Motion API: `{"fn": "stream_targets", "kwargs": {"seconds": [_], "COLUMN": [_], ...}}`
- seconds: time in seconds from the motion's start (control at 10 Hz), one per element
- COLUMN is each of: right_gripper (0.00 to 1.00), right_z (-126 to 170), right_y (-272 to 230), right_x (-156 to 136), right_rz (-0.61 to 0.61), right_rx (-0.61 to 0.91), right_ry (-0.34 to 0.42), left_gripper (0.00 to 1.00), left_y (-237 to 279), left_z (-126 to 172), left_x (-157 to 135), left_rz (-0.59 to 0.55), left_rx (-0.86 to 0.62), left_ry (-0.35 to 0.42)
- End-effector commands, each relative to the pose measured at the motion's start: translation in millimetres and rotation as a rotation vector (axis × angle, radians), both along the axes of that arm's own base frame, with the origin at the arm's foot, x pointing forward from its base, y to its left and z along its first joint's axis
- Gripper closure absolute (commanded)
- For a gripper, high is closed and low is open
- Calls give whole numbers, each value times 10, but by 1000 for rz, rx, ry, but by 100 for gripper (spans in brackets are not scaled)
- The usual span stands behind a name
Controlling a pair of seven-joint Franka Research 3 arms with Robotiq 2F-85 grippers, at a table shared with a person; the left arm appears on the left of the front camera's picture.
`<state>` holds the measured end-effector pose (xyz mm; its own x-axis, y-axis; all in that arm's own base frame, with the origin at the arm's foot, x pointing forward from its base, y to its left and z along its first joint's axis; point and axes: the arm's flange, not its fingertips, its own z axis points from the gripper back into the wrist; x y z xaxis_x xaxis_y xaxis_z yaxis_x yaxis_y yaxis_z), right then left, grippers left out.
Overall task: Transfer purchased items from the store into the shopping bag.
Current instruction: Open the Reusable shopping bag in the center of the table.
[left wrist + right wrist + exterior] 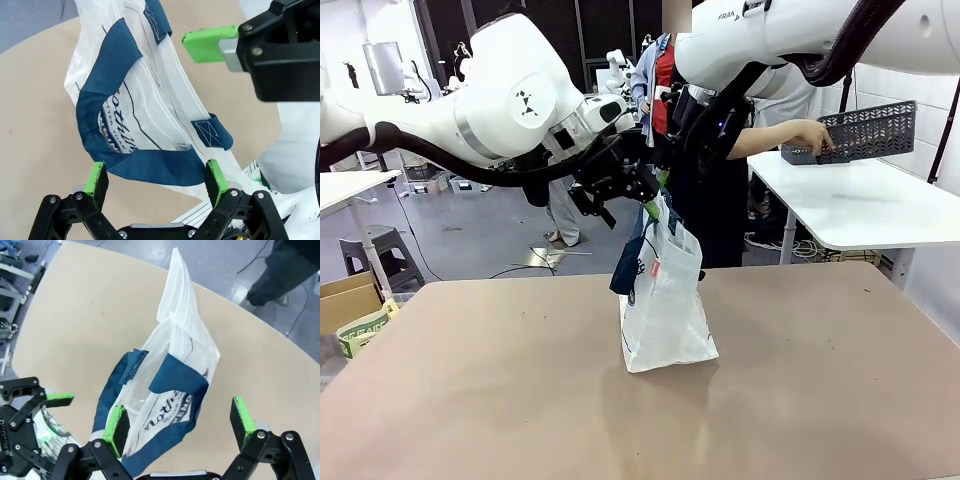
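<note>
The shopping bag (665, 310) stands upright in the middle of the brown table (500, 380), translucent white with navy handles. My left gripper (620, 195) hovers at the bag's top on its left side. In the left wrist view it (155, 167) is open, with one navy handle (150, 167) hanging loose between the pads. My right gripper (670, 165) is above the bag's mouth, open in its wrist view (179, 410), with the other navy handle (175, 385) between its fingers and unclamped. No purchased items are in view.
A person stands behind the bag, one hand (810, 135) on a dark grey mesh basket (865, 135) over a white side table (850, 205). A cardboard box (345, 300) and a stool (385, 250) sit off the table's left edge.
</note>
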<state>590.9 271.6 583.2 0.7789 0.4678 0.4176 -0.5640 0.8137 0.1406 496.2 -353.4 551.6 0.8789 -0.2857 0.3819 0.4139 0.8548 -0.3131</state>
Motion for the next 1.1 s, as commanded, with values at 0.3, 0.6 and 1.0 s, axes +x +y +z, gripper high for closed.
{"fn": "stream_targets", "kwargs": {"seconds": [0.3, 0.6, 1.0], "right_gripper": [0, 0, 0], "right_z": [-131, -205, -239], "right_y": [107, 112, 121], "right_x": [99, 114, 126], "right_rz": [-9, -10, 3], "right_rx": [7, 7, 3], "right_ry": [91, 115, 128], "left_gripper": [0, 0, 0], "left_y": [-84, -53, -64], "left_z": [-80, 64, -20], "left_x": [108, 51, 85], "left_rz": [17, 25, 20], "left_rx": [-53, -79, -63], "left_ry": [27, -16, 9]}}
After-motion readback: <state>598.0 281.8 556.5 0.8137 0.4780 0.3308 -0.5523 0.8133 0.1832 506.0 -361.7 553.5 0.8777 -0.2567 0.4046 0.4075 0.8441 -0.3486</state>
